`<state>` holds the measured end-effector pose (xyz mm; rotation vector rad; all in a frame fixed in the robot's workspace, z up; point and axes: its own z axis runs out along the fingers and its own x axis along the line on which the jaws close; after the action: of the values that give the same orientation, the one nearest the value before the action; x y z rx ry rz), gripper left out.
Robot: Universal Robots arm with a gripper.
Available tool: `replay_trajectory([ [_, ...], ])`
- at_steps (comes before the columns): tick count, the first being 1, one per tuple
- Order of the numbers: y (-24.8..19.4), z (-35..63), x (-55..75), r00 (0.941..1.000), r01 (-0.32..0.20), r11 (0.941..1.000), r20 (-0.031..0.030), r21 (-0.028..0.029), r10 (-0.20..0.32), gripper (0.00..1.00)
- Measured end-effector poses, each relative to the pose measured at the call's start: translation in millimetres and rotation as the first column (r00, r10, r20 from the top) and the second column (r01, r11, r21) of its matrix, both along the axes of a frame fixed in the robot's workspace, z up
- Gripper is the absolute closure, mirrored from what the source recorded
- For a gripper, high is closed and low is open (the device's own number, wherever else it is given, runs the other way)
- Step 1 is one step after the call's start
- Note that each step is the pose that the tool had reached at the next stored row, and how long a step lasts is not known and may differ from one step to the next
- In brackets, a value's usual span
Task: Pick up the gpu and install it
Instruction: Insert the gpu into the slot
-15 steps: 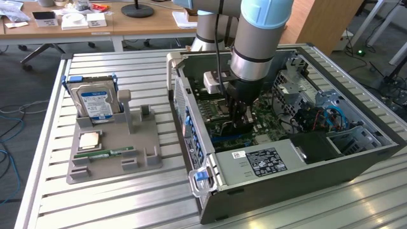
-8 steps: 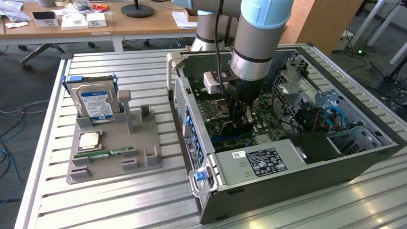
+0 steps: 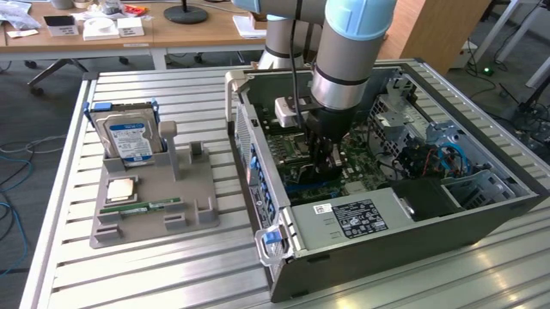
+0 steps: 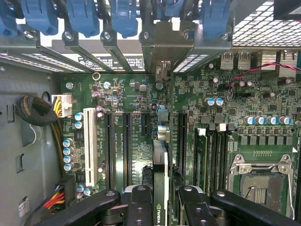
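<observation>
The gpu (image 4: 160, 165) is a thin dark card seen edge-on, held upright between my gripper's (image 4: 160, 200) two black fingers (image 4: 141, 207). Its pale metal bracket (image 4: 162, 44) stands against the case's rear slot wall, among the blue latches. The card's lower edge runs along a long black expansion slot of the green motherboard (image 4: 221, 122); I cannot tell whether it is seated. In the exterior view the gripper (image 3: 325, 164) reaches straight down into the open computer case (image 3: 387, 219), over the motherboard.
Beside the card lie more black slots (image 4: 127, 141), a white slot (image 4: 90, 146) and the CPU socket (image 4: 258, 179). Left of the case, a grey holder (image 3: 154, 222) carries a hard drive (image 3: 129, 138), a CPU chip (image 3: 120, 188) and a green memory stick (image 3: 142, 207).
</observation>
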<state>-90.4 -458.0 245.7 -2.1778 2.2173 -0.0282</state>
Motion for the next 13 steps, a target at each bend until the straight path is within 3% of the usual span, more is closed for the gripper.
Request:
replay_trajectory([
  [13,0.0,-1.4,-0.3,1.0000,-0.001,1.0000,0.0002,0.0002,0.001,0.74],
])
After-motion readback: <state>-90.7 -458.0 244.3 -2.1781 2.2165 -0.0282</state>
